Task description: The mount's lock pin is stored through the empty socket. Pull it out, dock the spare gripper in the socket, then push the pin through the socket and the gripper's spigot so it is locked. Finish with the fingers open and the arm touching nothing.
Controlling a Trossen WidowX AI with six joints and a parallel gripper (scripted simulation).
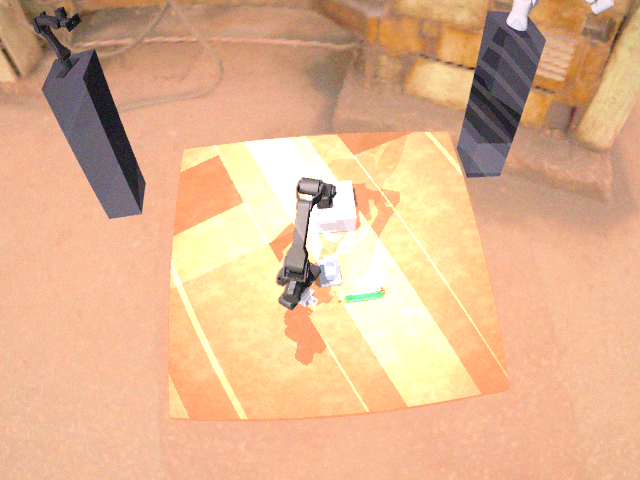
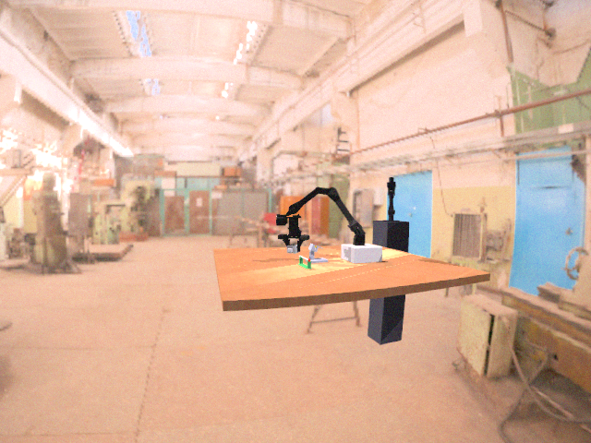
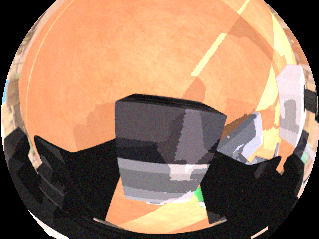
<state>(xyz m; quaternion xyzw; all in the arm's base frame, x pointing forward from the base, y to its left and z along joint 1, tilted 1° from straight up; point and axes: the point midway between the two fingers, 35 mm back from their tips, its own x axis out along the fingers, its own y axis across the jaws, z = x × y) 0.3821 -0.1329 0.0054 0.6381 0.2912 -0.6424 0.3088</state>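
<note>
My gripper point(image 1: 306, 293) point(image 2: 292, 244) point(image 3: 164, 171) is shut on the spare gripper point(image 2: 291, 248) point(image 3: 166, 176), a dark block with a light grey band, held above the table beside the mount. In the top view a pale part of the spare gripper point(image 1: 309, 297) shows under the wrist. The pale blue-grey mount point(image 1: 329, 273) point(image 2: 313, 251) point(image 3: 245, 138) stands on its flat base, apart from the spare gripper. The green rack point(image 1: 363, 296) point(image 2: 305, 264) stands beside the mount. A thin pin with a reddish end seems to lie along its top; its detail is too small to tell.
The white base block point(image 1: 341, 223) point(image 2: 361, 253) point(image 3: 291, 107) of the arm stands behind the mount. The wooden table point(image 1: 232, 356) point(image 2: 267, 288) carries bright light stripes and arm shadows. Dark pedestals point(image 1: 98, 139) point(image 2: 387, 315) with other arms stand beyond the table.
</note>
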